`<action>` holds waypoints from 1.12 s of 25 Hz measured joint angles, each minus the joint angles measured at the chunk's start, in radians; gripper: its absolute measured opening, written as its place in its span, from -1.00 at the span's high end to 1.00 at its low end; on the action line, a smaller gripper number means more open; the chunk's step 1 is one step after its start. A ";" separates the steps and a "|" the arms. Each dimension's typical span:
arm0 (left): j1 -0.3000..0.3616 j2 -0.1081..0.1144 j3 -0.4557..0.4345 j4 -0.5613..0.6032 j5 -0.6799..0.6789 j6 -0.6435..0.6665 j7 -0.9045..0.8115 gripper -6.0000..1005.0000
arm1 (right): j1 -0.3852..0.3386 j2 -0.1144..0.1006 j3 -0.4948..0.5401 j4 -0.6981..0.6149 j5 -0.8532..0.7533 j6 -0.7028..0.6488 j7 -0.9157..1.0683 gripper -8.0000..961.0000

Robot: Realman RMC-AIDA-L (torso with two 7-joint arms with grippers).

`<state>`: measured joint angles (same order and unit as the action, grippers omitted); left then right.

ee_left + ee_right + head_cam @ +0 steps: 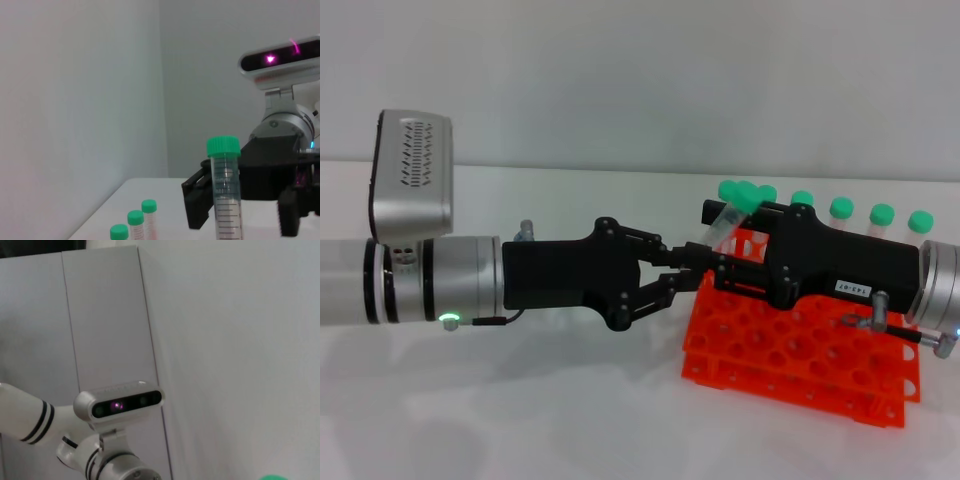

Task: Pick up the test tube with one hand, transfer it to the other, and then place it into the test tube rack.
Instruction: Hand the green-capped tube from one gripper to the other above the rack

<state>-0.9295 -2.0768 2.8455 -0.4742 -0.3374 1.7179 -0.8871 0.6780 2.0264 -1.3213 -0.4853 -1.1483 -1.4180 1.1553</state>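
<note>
**Two pincers meet over the orange rack**

Above a white counter (pixel 520 420), the left black two-finger pincer (pixel 682 268), on a thick silver-white arm with a green light ring, reaches across to the right black pincer (pixel 720 272), which carries a small white label. Their fingertips come together around a slim clear plastic test tube with a mint-green cap (pixel 728 215), tilted, cap uppermost, just above the bright orange plastic test tube rack (pixel 800 365). The left pincer's fingers sit narrow on the tube; the right pincer, part open, has not yet closed on it. Several more green-capped tubes (pixel 881 216) stand in the rack's far row.
</note>
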 joint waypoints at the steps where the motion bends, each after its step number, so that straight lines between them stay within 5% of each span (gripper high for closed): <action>1: -0.001 0.000 0.000 0.001 0.000 0.000 0.002 0.38 | 0.000 0.000 -0.001 0.000 0.000 0.004 -0.003 -0.29; 28: 0.003 -0.003 0.000 0.014 0.001 -0.027 0.006 0.31 | -0.010 0.002 -0.016 0.004 0.028 0.027 -0.053 0.53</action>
<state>-0.9264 -2.0799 2.8454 -0.4599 -0.3362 1.6904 -0.8811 0.6680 2.0280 -1.3370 -0.4817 -1.1201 -1.3906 1.1024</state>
